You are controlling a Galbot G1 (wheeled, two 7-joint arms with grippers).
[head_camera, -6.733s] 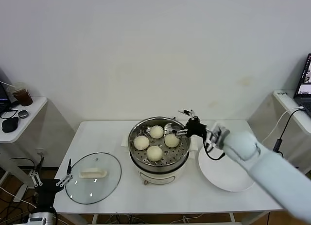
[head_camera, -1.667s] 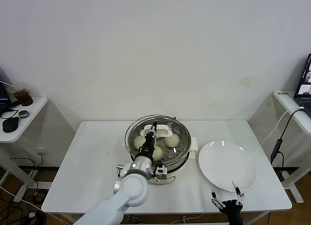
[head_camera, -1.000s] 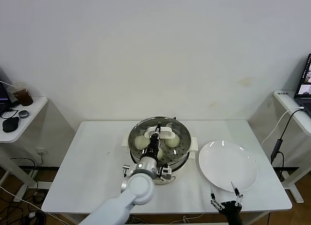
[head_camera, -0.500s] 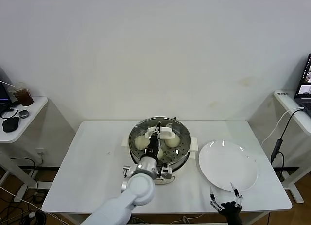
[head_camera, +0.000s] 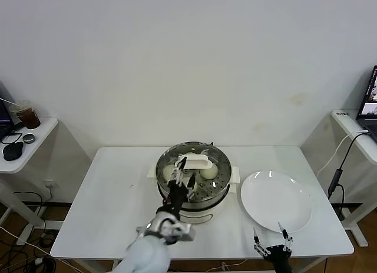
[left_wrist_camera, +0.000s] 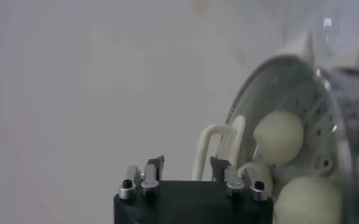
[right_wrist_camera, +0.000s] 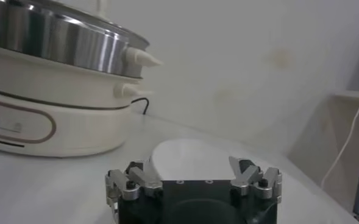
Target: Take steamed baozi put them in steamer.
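Note:
The steamer (head_camera: 219, 189) stands mid-table, a steel pot on a white base, with the glass lid and its white handle (head_camera: 195, 162) lying on top. Steamed baozi (head_camera: 169, 171) (head_camera: 210, 171) show through the glass on the perforated tray. My left gripper (head_camera: 182, 178) hovers open just in front of the handle, holding nothing. In the left wrist view the gripper (left_wrist_camera: 187, 169) has the handle (left_wrist_camera: 218, 141) just past its fingertips, with baozi (left_wrist_camera: 279, 136) (left_wrist_camera: 302, 201) beyond under the lid. My right gripper (head_camera: 271, 248) is parked open at the table's front edge, seen as (right_wrist_camera: 194, 173) in its own wrist view.
A flat white plate (head_camera: 275, 200) lies right of the steamer, also in the right wrist view (right_wrist_camera: 191, 155) beside the steamer's white base (right_wrist_camera: 45, 128). A side table (head_camera: 20, 144) with a drink cup stands far left. A cable hangs at the right.
My left gripper has opened and let go of the lid handle, then drawn back toward me. The lid has gone from the table onto the steamer. The right arm has moved from over the steamer to the table's front edge.

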